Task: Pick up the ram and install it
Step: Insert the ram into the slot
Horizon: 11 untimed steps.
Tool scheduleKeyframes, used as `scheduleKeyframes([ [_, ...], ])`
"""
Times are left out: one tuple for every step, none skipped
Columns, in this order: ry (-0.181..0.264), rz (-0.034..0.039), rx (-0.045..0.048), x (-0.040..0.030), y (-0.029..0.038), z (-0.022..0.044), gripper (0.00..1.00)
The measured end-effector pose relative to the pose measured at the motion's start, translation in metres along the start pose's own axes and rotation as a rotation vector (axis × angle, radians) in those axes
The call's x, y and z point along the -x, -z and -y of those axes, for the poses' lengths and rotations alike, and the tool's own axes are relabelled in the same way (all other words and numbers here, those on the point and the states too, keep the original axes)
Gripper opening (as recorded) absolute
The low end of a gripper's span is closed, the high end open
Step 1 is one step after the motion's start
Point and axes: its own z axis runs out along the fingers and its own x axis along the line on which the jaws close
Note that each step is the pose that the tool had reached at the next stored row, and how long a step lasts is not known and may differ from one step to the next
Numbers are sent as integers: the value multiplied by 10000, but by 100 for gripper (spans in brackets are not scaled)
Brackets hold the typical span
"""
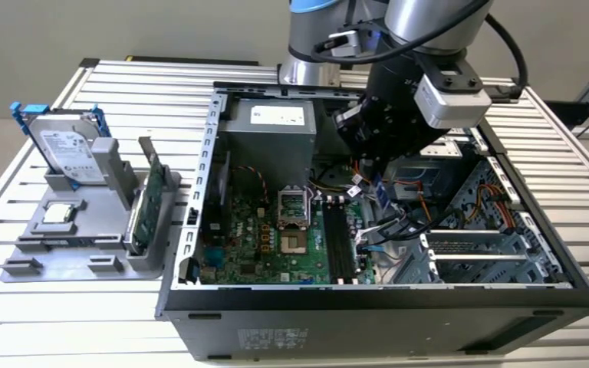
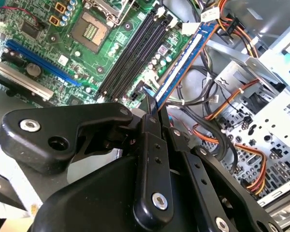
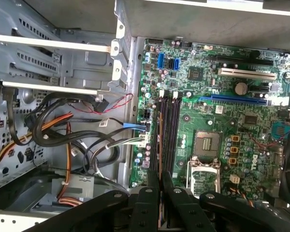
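checking the grab: claw [image 2: 151,108] is pinched tight on one end of the ram [image 2: 183,64]. the rest of the stick pokes out past the fingers over the motherboard [image 2: 113,48]. /kim

agreed. in the first wrist view it's edge-on, running along the empty memory slots [image 3: 170,130]. looks above them, not seated. can't tell the gap. /ro

second wrist view puts it toward the cable side of the slots, maybe tilted. i'd square it to one slot first, long edge parallel, board level. /kim

yes. match notch to key, confirm the white end clips [image 2: 160,10] are open, then press straight down. gripped at one end only, so my guess is the far end rides up. mind the orange cables [image 2: 222,113] close by. /ro
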Motion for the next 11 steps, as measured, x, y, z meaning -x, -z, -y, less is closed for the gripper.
scheduleKeyframes([
  [0, 0, 0, 0, -4, 0, 0],
  [0, 0, 0, 0, -8, 0, 0],
  [0, 0, 1, 0, -12, 0, 0],
  [0, 0, 3, 0, -15, 0, 0],
  [0, 0, 3, 0, -19, 0, 0],
  [0, 0, 3, 0, -23, 0, 0],
  [0, 0, 3, 0, -27, 0, 0],
  [0, 0, 4, 0, -30, 0, 0],
  [0, 0, 5, 0, -34, 0, 0],
  [0, 0, 5, 0, -38, 0, 0],
  [0, 0, 6, 0, -42, 0, 0],
])
